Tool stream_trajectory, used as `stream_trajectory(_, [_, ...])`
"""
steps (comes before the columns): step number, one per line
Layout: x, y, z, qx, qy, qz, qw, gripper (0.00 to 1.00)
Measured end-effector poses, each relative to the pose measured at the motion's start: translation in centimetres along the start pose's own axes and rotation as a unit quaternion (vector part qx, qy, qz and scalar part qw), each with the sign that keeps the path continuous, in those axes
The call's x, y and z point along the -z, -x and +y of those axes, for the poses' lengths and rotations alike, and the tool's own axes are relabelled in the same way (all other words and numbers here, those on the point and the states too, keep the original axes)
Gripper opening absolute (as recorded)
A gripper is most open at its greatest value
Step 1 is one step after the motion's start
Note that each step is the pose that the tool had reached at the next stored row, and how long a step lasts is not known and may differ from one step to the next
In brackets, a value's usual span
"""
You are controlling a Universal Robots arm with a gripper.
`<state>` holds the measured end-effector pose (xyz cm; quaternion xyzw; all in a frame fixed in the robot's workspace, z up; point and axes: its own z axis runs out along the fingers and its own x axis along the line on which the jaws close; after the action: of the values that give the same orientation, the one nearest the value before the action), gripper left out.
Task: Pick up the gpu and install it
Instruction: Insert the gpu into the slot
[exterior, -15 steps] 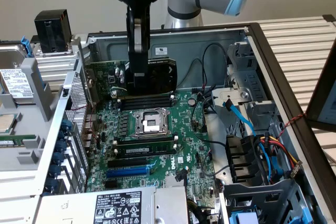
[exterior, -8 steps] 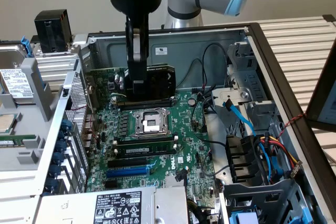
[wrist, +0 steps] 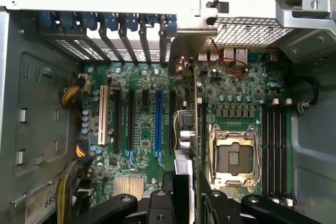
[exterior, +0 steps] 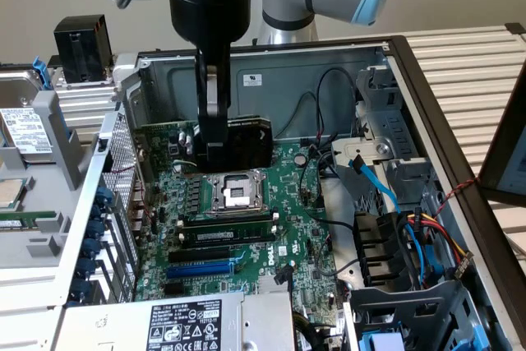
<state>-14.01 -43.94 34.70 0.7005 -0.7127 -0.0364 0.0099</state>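
Exterior view, left to right: black box (exterior: 82, 45) at 10 o'clock of the open case (exterior: 288, 59). The gripper (exterior: 218, 152) is clenched on the gpu (exterior: 251, 144), which stands on edge over the motherboard (exterior: 288, 203) at 12 o'clock of the CPU socket (exterior: 234, 193). Wrist view: card edge-on, blue slot (wrist: 158, 119) at its 9 o'clock, socket at 3 o'clock; contact with the board cannot be told.
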Motion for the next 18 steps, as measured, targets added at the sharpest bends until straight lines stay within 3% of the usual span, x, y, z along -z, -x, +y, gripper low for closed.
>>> stream_trajectory(18, [-3.11, -0.9, 0.4, 0.0, 0.0, -0.0011, 1.0, 0.27])
